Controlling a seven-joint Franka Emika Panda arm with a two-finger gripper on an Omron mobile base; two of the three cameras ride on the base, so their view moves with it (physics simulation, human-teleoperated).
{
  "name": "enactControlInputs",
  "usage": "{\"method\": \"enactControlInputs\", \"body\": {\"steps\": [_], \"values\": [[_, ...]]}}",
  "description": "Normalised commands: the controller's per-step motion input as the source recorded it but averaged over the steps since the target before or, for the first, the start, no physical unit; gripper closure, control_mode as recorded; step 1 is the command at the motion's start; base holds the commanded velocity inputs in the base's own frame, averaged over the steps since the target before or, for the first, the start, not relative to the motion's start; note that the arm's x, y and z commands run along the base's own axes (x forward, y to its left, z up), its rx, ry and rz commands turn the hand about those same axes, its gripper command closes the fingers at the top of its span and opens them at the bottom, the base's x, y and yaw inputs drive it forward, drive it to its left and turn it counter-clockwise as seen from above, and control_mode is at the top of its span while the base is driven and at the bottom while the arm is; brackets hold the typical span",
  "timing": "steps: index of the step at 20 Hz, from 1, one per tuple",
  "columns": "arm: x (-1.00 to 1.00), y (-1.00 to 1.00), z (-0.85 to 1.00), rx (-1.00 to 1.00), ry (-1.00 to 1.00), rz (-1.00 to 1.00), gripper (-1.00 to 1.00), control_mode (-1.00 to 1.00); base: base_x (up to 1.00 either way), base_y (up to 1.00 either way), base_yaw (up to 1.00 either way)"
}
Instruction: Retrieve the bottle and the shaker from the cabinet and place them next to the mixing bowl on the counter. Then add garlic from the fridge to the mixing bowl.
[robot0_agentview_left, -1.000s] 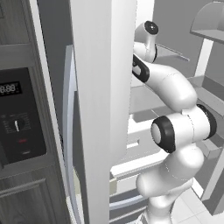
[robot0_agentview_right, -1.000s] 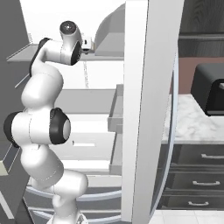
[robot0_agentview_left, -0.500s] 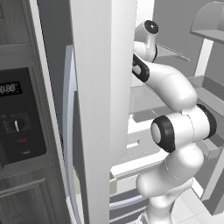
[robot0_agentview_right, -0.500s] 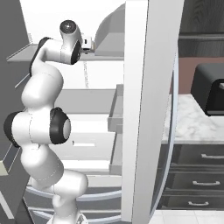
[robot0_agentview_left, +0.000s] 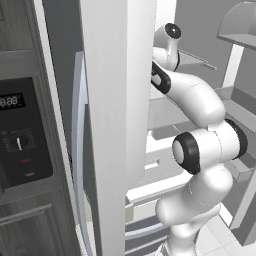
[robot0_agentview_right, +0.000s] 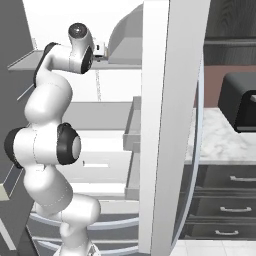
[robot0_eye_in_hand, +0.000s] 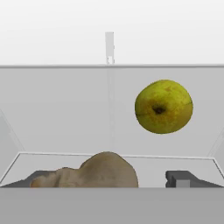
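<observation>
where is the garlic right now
In the hand view the garlic lies on the fridge shelf at bottom centre, between the gripper's open fingertips, with a yellow-green apple beyond it to the right.

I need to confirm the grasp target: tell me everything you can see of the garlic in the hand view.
The garlic is a lumpy, tan-brown bulb with a paler knob at its left. It lies on the fridge shelf, low in the hand view, its underside cut off. It sits between the two dark fingertips of the open gripper; whether they touch it cannot be told. A yellow-green apple lies apart from it, farther in.
</observation>
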Motion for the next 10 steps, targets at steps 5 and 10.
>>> {"method": "enactControlInputs", "body": {"steps": [5,10], "values": [[0.00,0.00,0.00,0.00,0.00,0.00,1.00,-1.00,0.00,0.00,0.00],[0.00,0.00,0.00,0.00,0.00,0.00,1.00,-1.00,0.00,0.00,0.00]]}}
